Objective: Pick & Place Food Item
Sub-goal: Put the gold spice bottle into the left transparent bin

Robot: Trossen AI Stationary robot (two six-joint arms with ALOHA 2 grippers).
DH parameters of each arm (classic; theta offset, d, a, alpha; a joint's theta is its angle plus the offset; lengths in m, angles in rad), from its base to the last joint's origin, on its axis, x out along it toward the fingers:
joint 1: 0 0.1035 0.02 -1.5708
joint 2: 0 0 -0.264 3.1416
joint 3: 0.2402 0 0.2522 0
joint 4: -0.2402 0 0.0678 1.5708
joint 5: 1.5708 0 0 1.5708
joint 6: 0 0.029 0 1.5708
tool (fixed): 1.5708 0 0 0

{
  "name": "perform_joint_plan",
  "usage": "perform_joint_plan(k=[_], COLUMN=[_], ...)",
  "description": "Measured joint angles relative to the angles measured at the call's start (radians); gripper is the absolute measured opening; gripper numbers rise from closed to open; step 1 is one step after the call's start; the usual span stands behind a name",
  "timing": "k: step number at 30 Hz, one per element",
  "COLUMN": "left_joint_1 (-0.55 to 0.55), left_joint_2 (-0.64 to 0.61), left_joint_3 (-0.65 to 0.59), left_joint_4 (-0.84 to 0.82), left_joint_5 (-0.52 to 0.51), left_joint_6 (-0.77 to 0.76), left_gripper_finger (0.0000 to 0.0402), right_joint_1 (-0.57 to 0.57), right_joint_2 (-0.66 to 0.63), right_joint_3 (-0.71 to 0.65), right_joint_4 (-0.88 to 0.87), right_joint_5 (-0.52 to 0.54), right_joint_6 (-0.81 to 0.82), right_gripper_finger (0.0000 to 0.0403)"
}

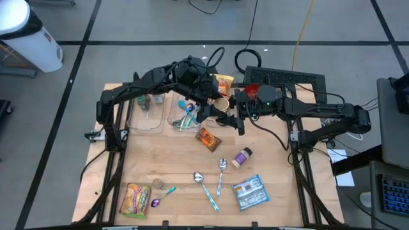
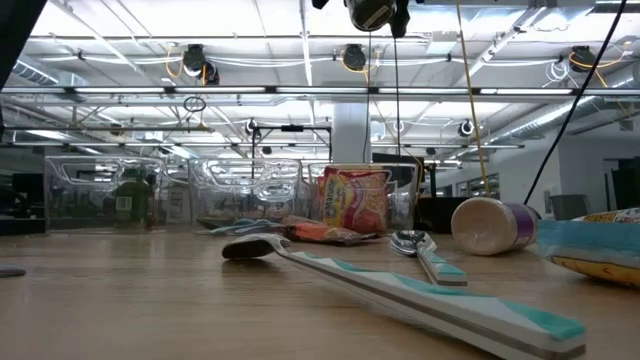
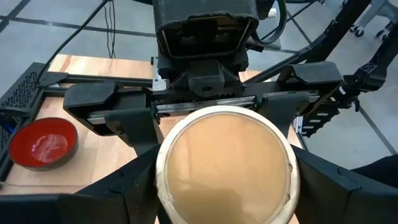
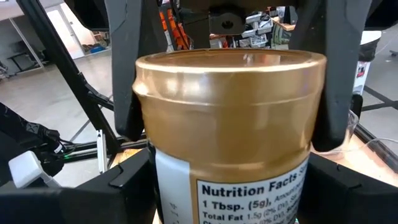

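Both grippers meet at the gold-lidded jar, held in the air above the counter, just behind the orange snack packet. The right gripper clamps the jar's body, jaws spread wide. The left gripper straddles the jar from the opposite side, fingers wide apart alongside it.

The jar, tan-lidded with a white nutrition-facts label, hangs above the table's far middle, apparently upright in the air, its round flat end facing up.
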Motion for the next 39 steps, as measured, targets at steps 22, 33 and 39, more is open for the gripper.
perform_joint_plan(k=[22, 33, 39], left_joint_1=[0.077, 0.205, 0.258], left_joint_2=[-0.229, -0.434, -0.610], left_joint_3=[-0.002, -0.029, -0.289], left_joint_4=[-0.253, -0.515, -0.350], left_joint_5=[-0.167, -0.345, -0.362], left_joint_6=[0.102, -0.025, -0.088], left_gripper_finger=[0.0278, 0.0278, 0.0278], right_joint_1=[-0.075, -0.074, -0.075], right_joint_2=[-0.043, -0.060, -0.060], right_joint_3=[0.002, 0.002, 0.001], right_joint_4=[0.022, 0.078, 0.083], right_joint_5=[-0.011, 0.036, 0.206], right_joint_6=[0.022, 0.064, 0.017], right_gripper_finger=[0.0363, 0.0363, 0.0363])
